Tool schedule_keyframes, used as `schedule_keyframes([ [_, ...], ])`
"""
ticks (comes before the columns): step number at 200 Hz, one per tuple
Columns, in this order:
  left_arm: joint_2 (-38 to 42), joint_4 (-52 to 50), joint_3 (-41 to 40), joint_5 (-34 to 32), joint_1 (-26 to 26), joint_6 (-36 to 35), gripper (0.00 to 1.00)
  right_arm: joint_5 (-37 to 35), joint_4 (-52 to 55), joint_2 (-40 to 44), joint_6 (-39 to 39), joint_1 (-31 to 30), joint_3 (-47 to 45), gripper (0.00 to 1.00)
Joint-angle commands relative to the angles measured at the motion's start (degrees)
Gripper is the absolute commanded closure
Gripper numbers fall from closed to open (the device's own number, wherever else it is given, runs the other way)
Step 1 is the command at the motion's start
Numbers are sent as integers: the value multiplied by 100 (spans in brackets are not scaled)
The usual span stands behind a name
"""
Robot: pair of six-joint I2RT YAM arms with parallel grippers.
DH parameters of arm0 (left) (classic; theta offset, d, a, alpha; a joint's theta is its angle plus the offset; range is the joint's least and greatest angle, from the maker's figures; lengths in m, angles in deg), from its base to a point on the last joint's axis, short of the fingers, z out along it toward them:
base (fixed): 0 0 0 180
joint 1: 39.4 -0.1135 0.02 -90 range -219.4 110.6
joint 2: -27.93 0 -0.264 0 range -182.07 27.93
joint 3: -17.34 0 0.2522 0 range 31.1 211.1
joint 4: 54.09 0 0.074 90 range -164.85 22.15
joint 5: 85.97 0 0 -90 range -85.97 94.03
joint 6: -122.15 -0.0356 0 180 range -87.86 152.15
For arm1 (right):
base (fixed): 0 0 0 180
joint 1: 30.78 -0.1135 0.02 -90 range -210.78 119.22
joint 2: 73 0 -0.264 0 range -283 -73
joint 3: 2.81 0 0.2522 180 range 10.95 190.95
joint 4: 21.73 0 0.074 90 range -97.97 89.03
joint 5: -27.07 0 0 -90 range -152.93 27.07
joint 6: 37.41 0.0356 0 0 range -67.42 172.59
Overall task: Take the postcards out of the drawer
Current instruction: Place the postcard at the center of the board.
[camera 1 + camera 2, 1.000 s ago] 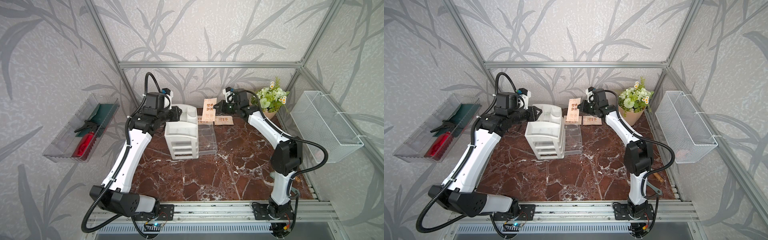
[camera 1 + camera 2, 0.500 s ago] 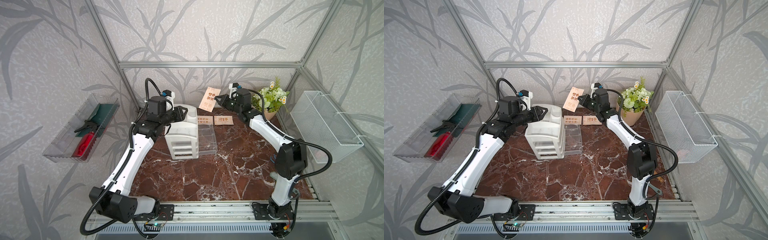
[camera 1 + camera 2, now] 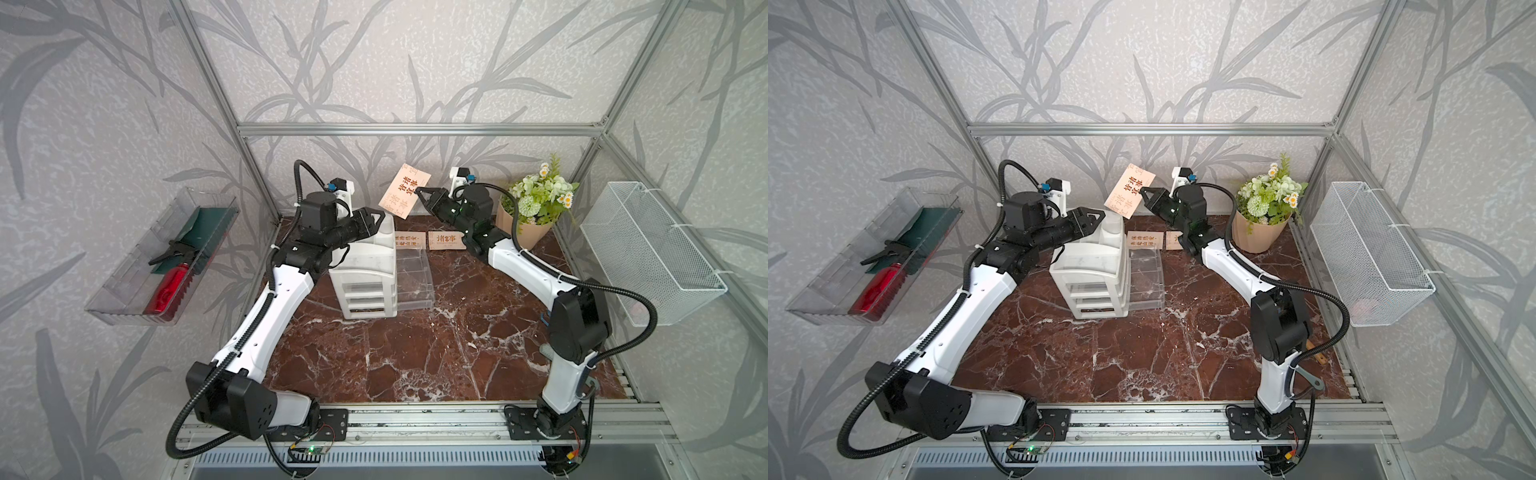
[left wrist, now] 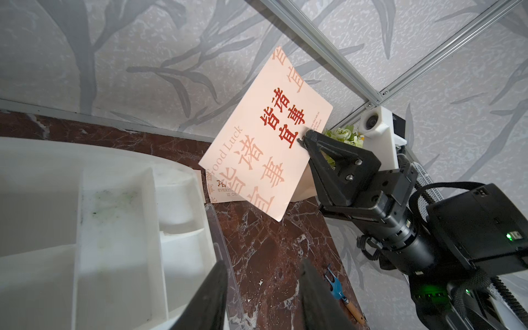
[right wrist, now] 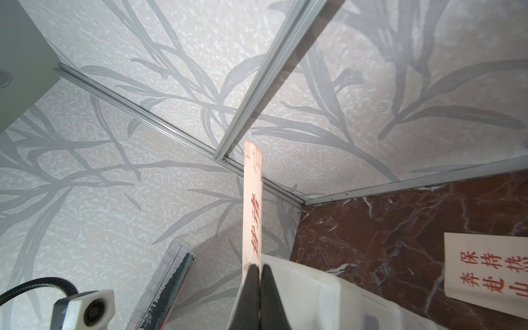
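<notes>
While right jaws clamp the postcard (image 3: 405, 195), lifted higher than before, left jaws apart, empty, over organizer (image 3: 365, 266)

We see one thin peach postcard (image 3: 404, 196), printed with red Chinese characters, tilted in the air, its edge pinched by the right gripper (image 3: 419, 191). A second cream postcard (image 3: 410, 240) and a third postcard (image 3: 445, 241) lie flat, side by side, on the marble table (image 3: 415, 353).

On my screens I count three postcards (image 3: 405, 195), one white drawer unit (image 3: 365, 266), one pot of flowers (image 3: 525, 232), one wire basket (image 3: 648, 257), one clear wall tray (image 3: 124, 307), two small hand tools (image 4: 340, 294) and two robot arms (image 3: 270, 316).
</notes>
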Motion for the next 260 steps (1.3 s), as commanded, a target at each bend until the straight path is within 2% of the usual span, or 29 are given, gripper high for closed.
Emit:
schedule_keyframes([
  [1, -49, 309, -29, 24, 20, 212, 58, -81, -709, 124, 316, -135, -82, 99],
  [66, -80, 349, -4, -21, 17, 235, 57, -19, -1220, 234, 644, -332, -417, 99],
  [136, -22, 305, -95, -56, 11, 226, 56, -273, -2098, 366, 893, -348, -861, 99],
  [260, 42, 740, -169, 89, -81, 298, 56, -125, -2697, 351, 1492, -606, -1173, 99],
])
